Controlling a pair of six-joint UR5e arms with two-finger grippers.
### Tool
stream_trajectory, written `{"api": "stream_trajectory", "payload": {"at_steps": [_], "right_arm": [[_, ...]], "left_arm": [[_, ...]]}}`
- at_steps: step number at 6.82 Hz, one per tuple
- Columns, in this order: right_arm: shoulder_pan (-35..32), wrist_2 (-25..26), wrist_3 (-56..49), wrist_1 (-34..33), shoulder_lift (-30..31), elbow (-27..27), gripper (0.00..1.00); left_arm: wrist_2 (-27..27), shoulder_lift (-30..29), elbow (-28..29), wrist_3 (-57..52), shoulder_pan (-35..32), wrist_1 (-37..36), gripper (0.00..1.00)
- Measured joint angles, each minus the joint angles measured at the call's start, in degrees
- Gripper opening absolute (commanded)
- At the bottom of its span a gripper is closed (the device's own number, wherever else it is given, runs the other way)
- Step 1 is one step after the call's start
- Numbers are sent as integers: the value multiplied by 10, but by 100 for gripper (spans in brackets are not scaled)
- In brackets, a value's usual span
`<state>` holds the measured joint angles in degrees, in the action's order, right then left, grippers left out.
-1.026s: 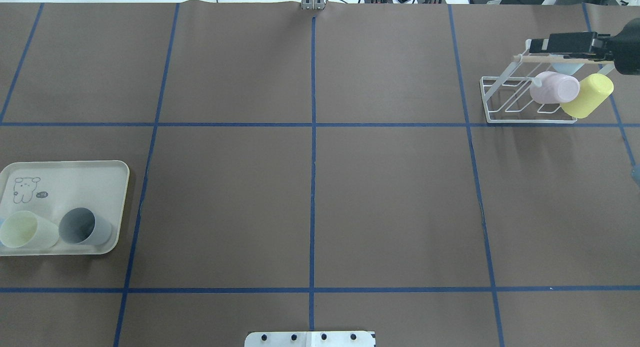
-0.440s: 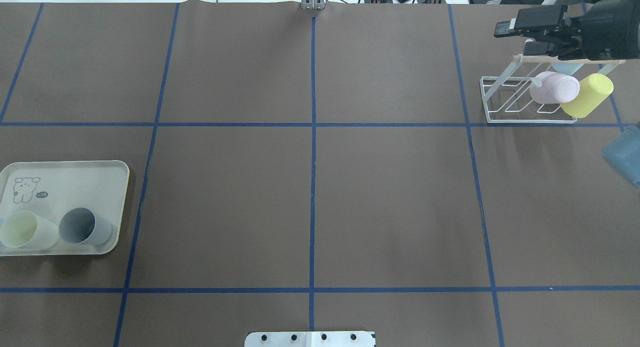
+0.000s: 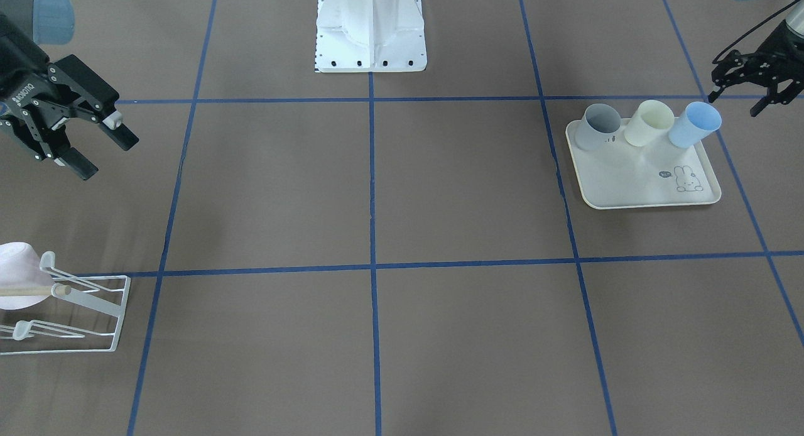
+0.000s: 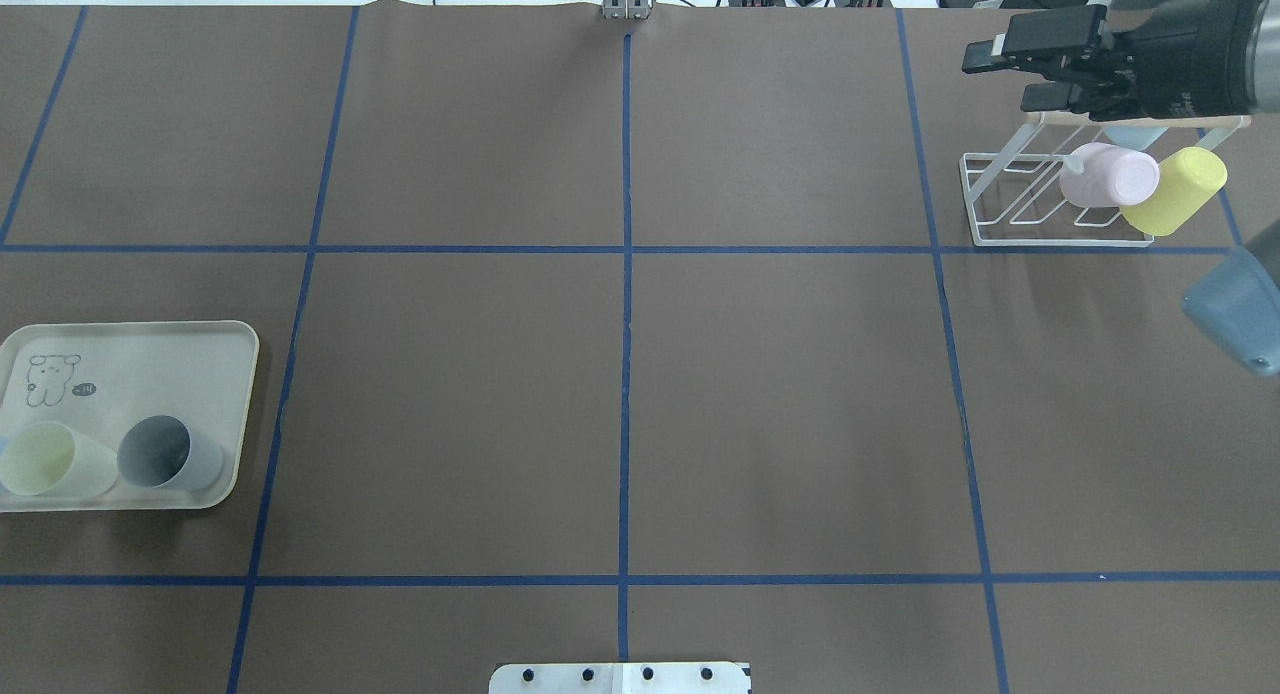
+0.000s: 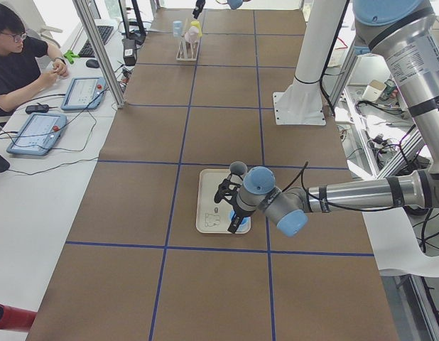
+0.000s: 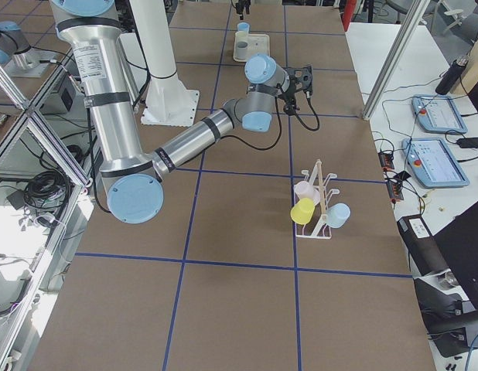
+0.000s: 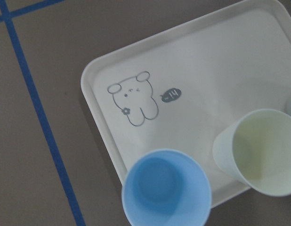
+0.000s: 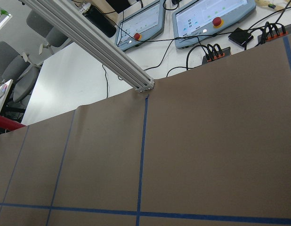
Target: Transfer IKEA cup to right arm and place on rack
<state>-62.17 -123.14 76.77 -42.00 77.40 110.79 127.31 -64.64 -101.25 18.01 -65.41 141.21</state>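
Where the table (image 4: 450, 154) meets its far right corner: rack (image 4: 1010, 236) bearing pink cup (image 4: 1110, 174), yellow cup (image 4: 1175, 189), pale blue cup (image 4: 1135, 134). Near left: tray (image 4: 150, 339) with grey cup (image 4: 170, 454), cream cup (image 4: 50, 459), blue cup (image 3: 694, 125). Right gripper (image 4: 1005, 79) raised near rack, jaws wide, empty. Left gripper (image 3: 735, 103) near blue cup, jaws apart, empty.

On the robot's left a tray (image 4: 150, 374) holds three cups (image 3: 647, 125) in a row along its robot-side edge, while far across the table (image 4: 620, 374) on the right a rack (image 4: 1020, 206) carries three more cups (image 4: 1110, 174).
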Motion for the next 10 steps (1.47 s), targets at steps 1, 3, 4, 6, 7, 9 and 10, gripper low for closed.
{"api": "stream_trajectory", "payload": {"at_steps": [1, 3, 4, 6, 7, 9, 10], "right_arm": [[1, 0, 0, 0, -2, -1, 100], [1, 0, 0, 0, -4, -1, 100], [1, 0, 0, 0, -4, -2, 100], [1, -1, 0, 0, -3, -2, 100], [1, -1, 0, 1, -2, -2, 100], [1, -2, 0, 1, 1, -2, 100], [1, -2, 0, 1, 3, -2, 100]], "left_arm": [[-1, -16, 16, -10, -6, -8, 88], [2, -27, 27, -13, -9, -11, 91], [3, -27, 27, -11, -9, -10, 92], [3, -27, 32, -9, -8, -11, 92], [3, -27, 36, -8, -7, -11, 94], [4, -27, 42, -8, -3, -10, 96], [7, -27, 43, -8, 3, -10, 98]]}}
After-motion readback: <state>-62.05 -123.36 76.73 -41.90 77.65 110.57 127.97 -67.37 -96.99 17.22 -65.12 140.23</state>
